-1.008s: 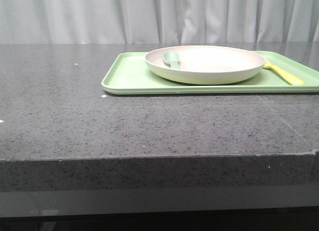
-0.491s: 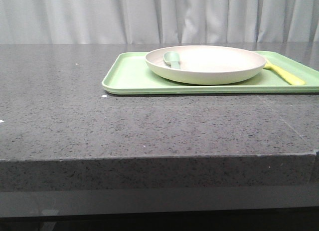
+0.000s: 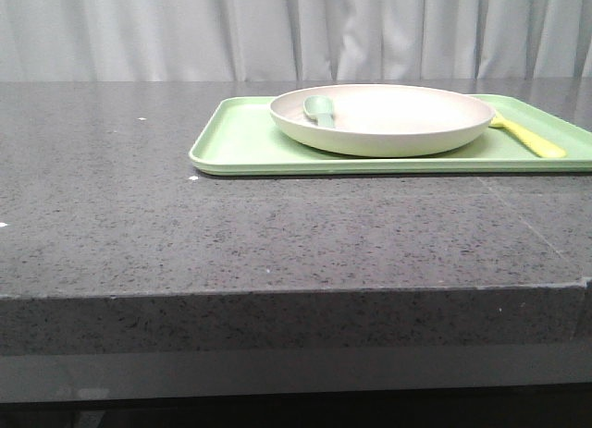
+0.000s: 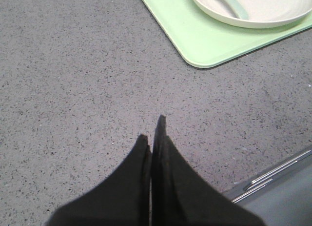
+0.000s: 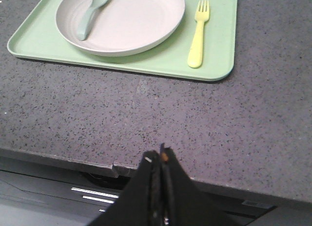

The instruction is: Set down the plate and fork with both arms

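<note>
Resting unmoved on the tray [image 3: 250,141], plate [image 3: 388,118] and fork [image 5: 197,35]; both arms' fingers pressed together, empty.

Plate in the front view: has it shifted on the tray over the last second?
No. The plate sits at the same spot on the green tray, with the spoon still resting inside it.

Even, soft overhead light; the round cream plastic plate [image 3: 381,119] looks slightly overexposed (mild glare), all views sharp.
</note>
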`<state>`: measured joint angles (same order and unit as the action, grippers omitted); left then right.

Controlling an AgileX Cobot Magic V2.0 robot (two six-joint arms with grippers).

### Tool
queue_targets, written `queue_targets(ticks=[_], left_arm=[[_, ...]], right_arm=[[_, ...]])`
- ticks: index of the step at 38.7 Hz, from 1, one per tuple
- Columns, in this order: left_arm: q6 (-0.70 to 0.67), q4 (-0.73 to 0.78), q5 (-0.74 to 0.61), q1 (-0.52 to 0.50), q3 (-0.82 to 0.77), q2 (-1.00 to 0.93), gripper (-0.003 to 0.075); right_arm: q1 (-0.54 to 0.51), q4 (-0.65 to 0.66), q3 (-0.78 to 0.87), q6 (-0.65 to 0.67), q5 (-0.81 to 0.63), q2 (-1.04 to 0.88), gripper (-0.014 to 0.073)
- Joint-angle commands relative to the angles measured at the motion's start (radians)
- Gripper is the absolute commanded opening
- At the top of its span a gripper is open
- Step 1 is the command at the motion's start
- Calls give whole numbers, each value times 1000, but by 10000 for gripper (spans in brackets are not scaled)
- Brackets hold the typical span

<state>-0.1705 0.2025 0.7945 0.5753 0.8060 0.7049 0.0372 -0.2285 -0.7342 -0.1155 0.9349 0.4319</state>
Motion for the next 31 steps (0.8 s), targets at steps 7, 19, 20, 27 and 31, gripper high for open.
queue_targets(ticks=[7, 19, 20, 27, 31], left_arm=[[-3, 32, -152, 3, -36, -49, -18], [-3, -24, -595, -285, -433, -368, -18], [-3, -38, -627, -308, -468, -398, -18], [-3, -209, -711, -493, -695, -646, -18], [-3, -203, -711, -512, -745, -709, -18]], right_arm=[[3, -18, -25, 0, -63, 6, -67], [3, -18, -25, 0, -63, 6, -67], [3, -18, -25, 0, -63, 6, -67], [3, -18, -25, 0, -63, 6, -67], [3, -18, -25, 0, -63, 6, -67]])
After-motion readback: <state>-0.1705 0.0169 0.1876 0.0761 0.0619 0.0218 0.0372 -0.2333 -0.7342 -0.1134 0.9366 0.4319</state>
